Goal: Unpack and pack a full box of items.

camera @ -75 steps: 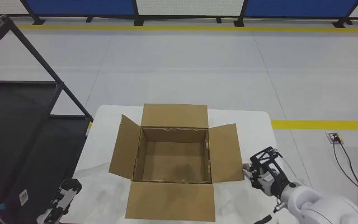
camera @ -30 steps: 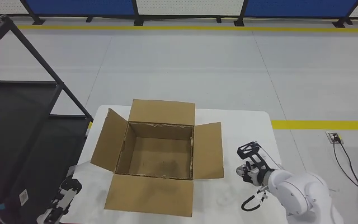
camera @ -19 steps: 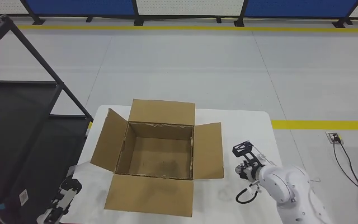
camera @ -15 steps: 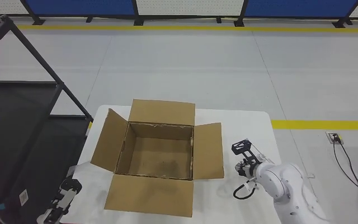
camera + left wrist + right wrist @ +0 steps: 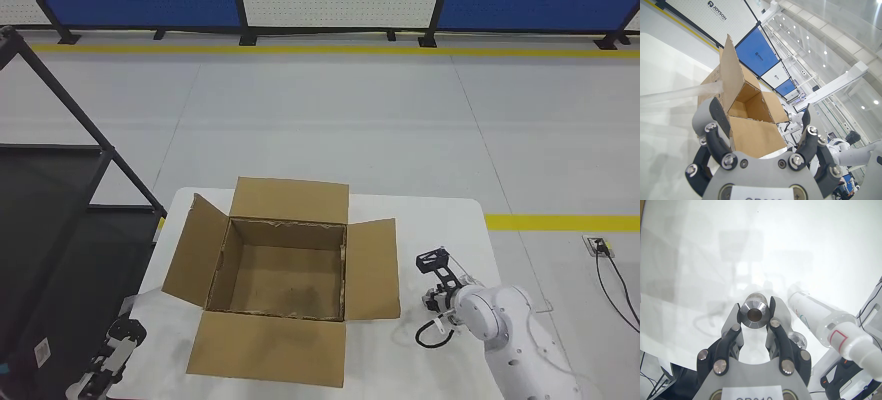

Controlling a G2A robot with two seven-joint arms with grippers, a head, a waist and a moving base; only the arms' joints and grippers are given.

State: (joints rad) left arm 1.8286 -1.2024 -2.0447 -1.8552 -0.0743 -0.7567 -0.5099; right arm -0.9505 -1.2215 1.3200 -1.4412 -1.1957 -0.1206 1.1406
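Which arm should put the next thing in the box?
Probably the right arm. Its gripper has its fingers shut on a metal cylinder, beside the open, empty box. The left gripper is open and holds nothing.

One cardboard box [image 5: 288, 234] with four spread flaps [image 5: 372, 270] stands ahead of the left gripper [image 5: 761, 111]. One metal cylinder [image 5: 755, 313] is clamped in the right gripper [image 5: 755, 305], and one white bottle [image 5: 815, 315] is just beside it.
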